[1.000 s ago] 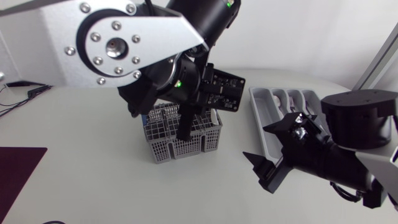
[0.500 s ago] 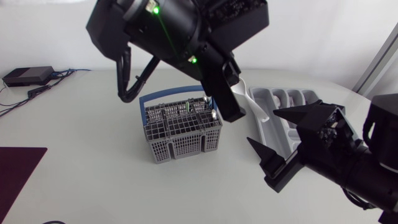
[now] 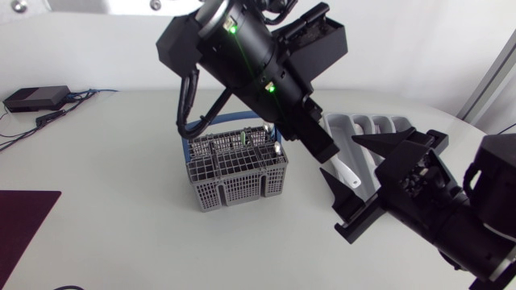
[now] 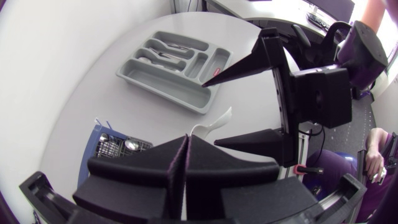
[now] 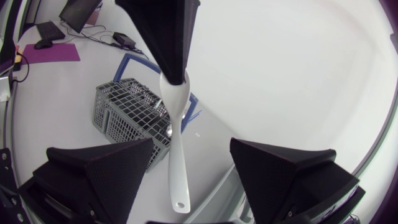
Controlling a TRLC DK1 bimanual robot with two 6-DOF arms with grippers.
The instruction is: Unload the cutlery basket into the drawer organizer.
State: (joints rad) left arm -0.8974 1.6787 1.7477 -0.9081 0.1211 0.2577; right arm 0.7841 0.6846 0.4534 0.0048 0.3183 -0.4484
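My left gripper (image 3: 321,151) is shut on a white plastic utensil (image 3: 345,175), held in the air between the grey cutlery basket (image 3: 234,173) and the grey drawer organizer (image 3: 343,126). The utensil (image 5: 176,134) hangs handle-down from the left gripper (image 5: 168,37), between the fingers of my right gripper (image 5: 191,149). Those fingers stand open on either side of it without touching. In the left wrist view the utensil (image 4: 212,126) sticks out past the shut gripper (image 4: 186,165), with the organizer (image 4: 163,81) and basket (image 4: 112,146) beyond. Several pieces still stand in the basket (image 5: 127,112).
The basket has a blue handle (image 3: 211,125). Some cutlery lies in the organizer's compartments. A dark box with cables (image 3: 34,97) sits at the far left of the table, and a maroon mat (image 3: 22,221) lies at the front left.
My left arm rose from the basket with the utensil and carried it right toward the organizer. My right gripper moved up around the hanging utensil, its fingers slightly narrower.
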